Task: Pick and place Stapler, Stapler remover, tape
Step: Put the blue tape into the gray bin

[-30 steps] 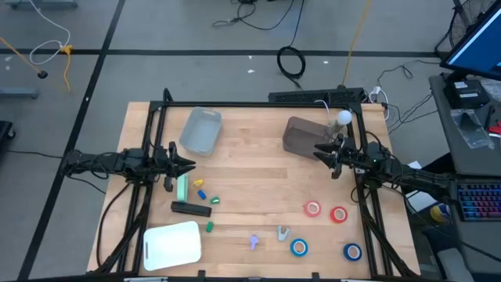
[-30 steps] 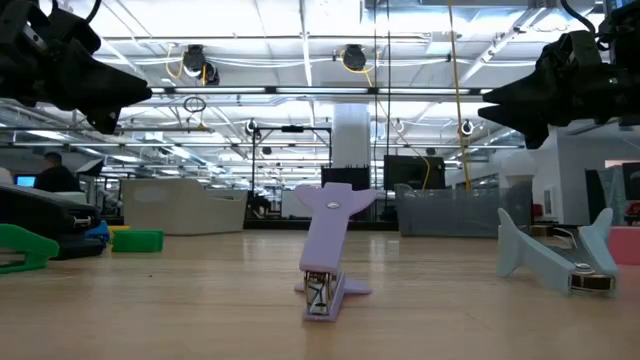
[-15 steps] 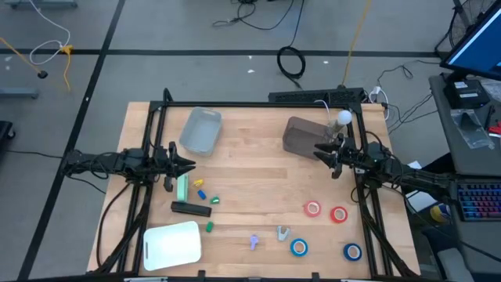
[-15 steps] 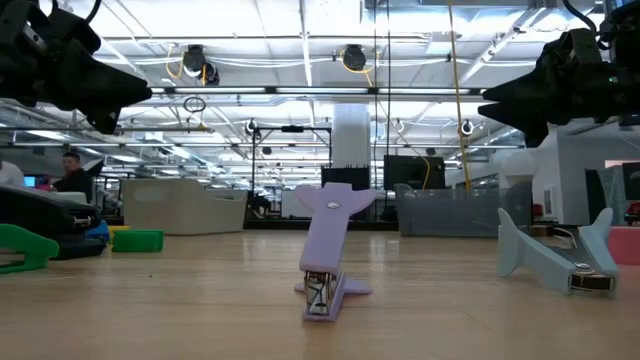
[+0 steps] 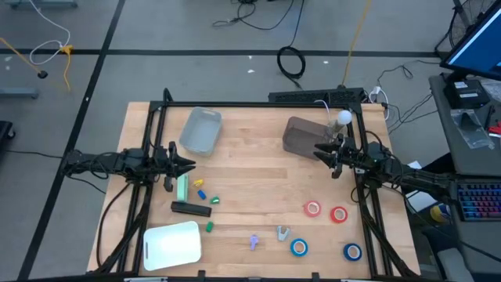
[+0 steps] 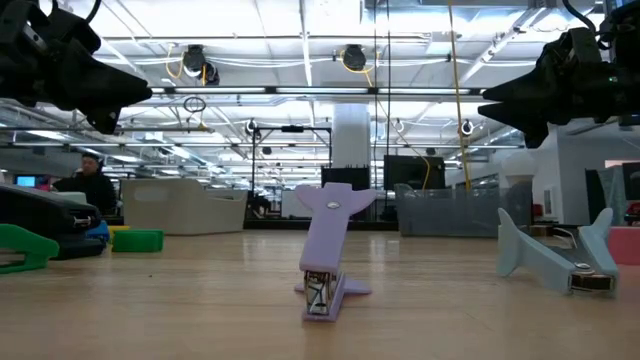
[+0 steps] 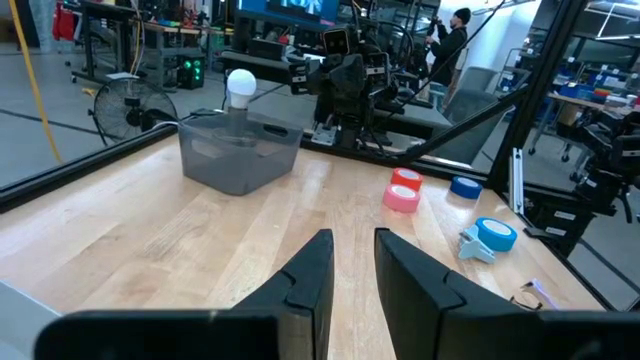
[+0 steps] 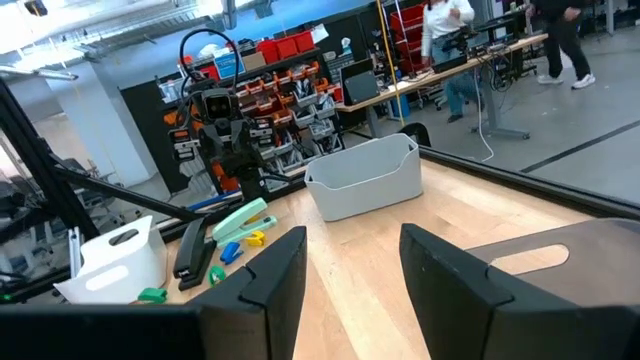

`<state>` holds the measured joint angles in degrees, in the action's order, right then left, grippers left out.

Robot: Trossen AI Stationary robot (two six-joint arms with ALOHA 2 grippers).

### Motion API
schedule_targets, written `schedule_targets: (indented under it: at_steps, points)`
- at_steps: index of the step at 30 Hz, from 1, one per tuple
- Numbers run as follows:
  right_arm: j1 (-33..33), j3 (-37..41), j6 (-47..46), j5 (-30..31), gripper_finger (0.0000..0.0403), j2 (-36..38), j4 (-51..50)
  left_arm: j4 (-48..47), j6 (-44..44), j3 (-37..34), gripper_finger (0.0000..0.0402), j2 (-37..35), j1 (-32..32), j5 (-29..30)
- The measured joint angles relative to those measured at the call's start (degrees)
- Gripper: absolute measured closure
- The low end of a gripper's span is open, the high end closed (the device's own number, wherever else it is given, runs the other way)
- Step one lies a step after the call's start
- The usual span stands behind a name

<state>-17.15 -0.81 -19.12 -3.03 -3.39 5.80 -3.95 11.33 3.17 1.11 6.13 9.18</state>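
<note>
Both arms parked at frame edges, nothing taken. Left gripper [image 5: 190, 164] slightly parted, right gripper [image 5: 318, 151] wider, both empty. Black stapler [image 5: 191, 207] lower left; tape [image 5: 313, 208] rolls lower right; staple removers [image 5: 282, 233] bottom centre.

Bright, even overhead lighting; soft, faint shadows on the wooden table [image 5: 250, 168]. Ceiling lamps glare above it; the far room blurs.
</note>
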Motion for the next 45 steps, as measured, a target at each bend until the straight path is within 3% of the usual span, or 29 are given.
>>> schedule_targets:
  at_steps: [6, 12, 22, 33, 41, 45]
  points:
    - [0.0, 0.0, -1.9, 0.0, 0.0245, 0.0, 0.0, 4.1, 0.5, 0.0, 0.0323, 0.0, 0.0, 0.0]
    - [0.0, 0.0, -2.7, 0.2, 0.0245, 0.0, 0.0, 6.5, 8.9, 0.0, 0.0323, 0.0, 0.0, 0.0]
    - [0.0, 0.0, -4.2, 0.2, 0.0245, 0.0, 0.0, 12.4, 20.6, 0.0, 0.0323, 0.0, 0.0, 9.0]
    - [0.0, 0.0, -5.3, 0.2, 0.0246, 0.0, 0.0, 17.6, 20.5, 0.0, 0.0323, 0.2, 0.8, 8.9]
    - [0.0, 0.0, -8.7, 0.2, 0.0245, 0.0, 0.3, 16.5, 20.3, 4.1, 0.0323, 7.9, 1.2, 8.9]
    - [0.0, 0.0, -8.7, 0.2, 0.0245, 0.0, 0.3, 9.5, 20.4, 10.0, 0.0323, 14.9, 1.2, 8.9]
